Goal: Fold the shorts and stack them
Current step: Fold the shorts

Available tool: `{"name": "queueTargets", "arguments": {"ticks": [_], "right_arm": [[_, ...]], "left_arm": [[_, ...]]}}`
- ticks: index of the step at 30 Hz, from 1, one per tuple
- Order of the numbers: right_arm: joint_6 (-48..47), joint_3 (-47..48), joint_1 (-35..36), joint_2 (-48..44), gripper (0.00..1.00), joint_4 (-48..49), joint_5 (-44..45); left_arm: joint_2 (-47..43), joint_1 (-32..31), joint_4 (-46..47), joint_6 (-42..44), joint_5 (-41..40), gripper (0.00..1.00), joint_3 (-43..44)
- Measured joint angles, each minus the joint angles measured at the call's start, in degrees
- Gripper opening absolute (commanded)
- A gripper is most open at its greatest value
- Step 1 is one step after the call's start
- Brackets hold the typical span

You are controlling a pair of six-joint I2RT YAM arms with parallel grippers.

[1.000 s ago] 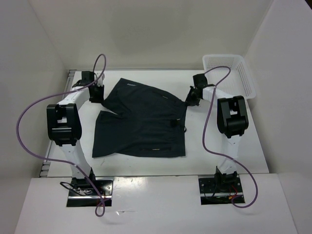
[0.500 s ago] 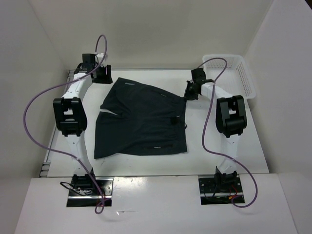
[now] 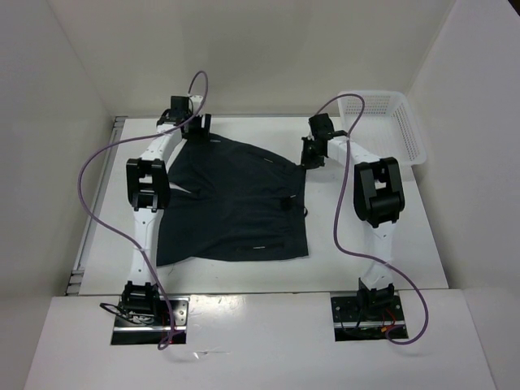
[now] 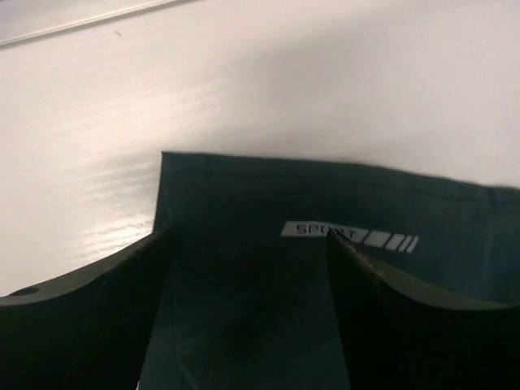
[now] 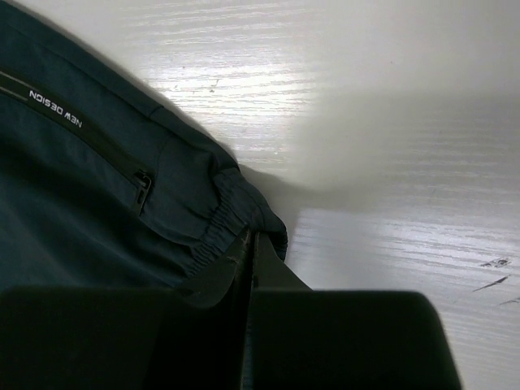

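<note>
The dark navy shorts (image 3: 236,203) lie spread flat on the middle of the white table. My left gripper (image 3: 193,130) is open over their far-left corner. In the left wrist view (image 4: 248,244) its two fingers straddle the fabric (image 4: 244,203) beside a white "SPORT" label (image 4: 349,236). My right gripper (image 3: 307,160) is at the far-right corner of the shorts. In the right wrist view (image 5: 250,237) it is shut on the elastic waistband edge of the shorts (image 5: 73,179), next to a zip pocket and a small white print (image 5: 55,110).
A white plastic mesh basket (image 3: 390,122) stands at the far right corner of the table. White walls enclose the table on three sides. Purple cables loop from both arms.
My left arm has swung right and toward the far side, from beside the left leg of the shorts to over their far-left corner. My right gripper has shifted slightly left and farther, still holding the waistband.
</note>
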Motion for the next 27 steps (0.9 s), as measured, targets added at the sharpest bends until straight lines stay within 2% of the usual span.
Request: {"name": "queueTargets", "arguments": {"ticks": [8, 12, 16, 19, 20, 21, 22, 27], "right_arm": [[-2.25, 1.38, 0.42, 0.61, 0.0, -1.03, -0.96], [-2.78, 1.38, 0.42, 0.61, 0.0, -1.16, -1.16], [-3.06, 1.38, 0.44, 0.61, 0.0, -1.53, -1.14], [-3.26, 1.4, 0.46, 0.59, 0.0, -1.68, -1.05], [-3.28, 1.4, 0.52, 0.59, 0.0, -1.7, -0.96], [-3.3, 1.4, 0.57, 0.59, 0.0, -1.75, -0.94], [-3.3, 1.4, 0.61, 0.59, 0.0, -1.77, -0.92], [-3.32, 1.4, 0.83, 0.5, 0.0, -2.14, -0.55]], "left_arm": [[2.67, -0.17, 1.4, 0.02, -7.98, 0.92, 6.75], [4.35, -0.22, 2.34, 0.02, -9.97, 0.9, 7.87], [6.23, -0.31, 2.69, -0.37, -10.12, 0.68, 8.44], [6.4, -0.48, 2.27, -0.28, -9.73, 0.35, 8.81], [6.43, -0.63, 2.12, -0.15, -9.68, 0.12, 8.81], [6.43, -0.79, 1.92, -0.22, -9.46, 0.03, 8.81], [6.43, -0.92, 1.81, -0.15, -9.25, 0.0, 8.81], [6.36, -1.09, 1.16, 0.15, -8.02, 0.0, 8.92]]}}
